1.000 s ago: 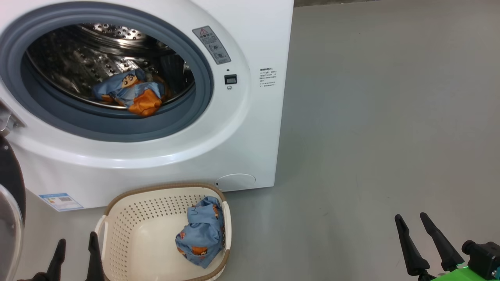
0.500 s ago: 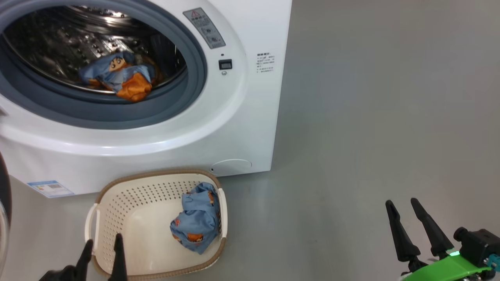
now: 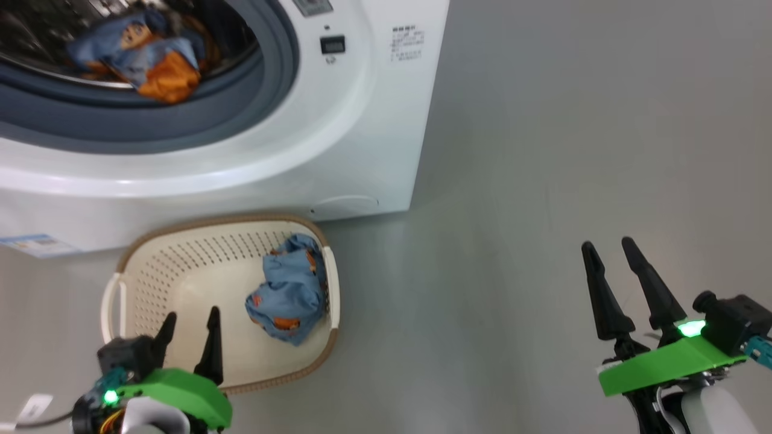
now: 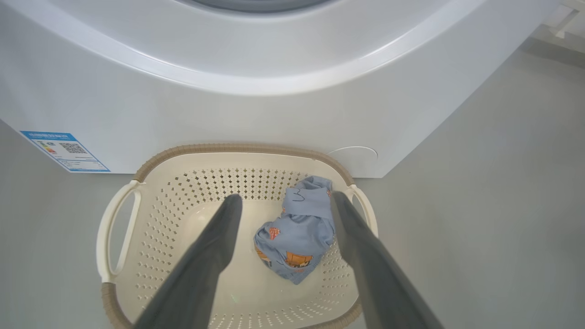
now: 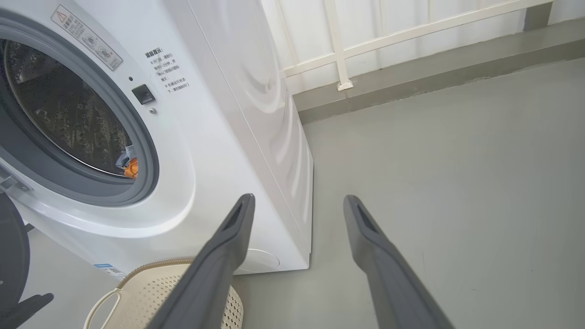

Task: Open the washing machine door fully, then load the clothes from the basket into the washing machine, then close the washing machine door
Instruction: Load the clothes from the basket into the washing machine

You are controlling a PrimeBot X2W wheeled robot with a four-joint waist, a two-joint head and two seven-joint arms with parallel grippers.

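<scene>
One blue bundle (image 3: 283, 298) sits against the right wall of the basket (image 3: 211, 220), a second bundle (image 3: 139, 60) is inside the washing machine (image 3: 362, 120). Left gripper (image 3: 192, 313) hovers above the basket, spread wide, empty: go down astride the cloth and pinch deep. Right gripper (image 3: 607, 243) is wide open, holding nothing. The right wrist view adds the swung-out door (image 5: 11, 256)

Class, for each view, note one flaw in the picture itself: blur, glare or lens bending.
Head view: the clothes inside the washing machine are smeared by blur. Left wrist view: a bright sheen bands the machine's curved front. Right wrist view: the machine leans and bows, lens bending.
</scene>
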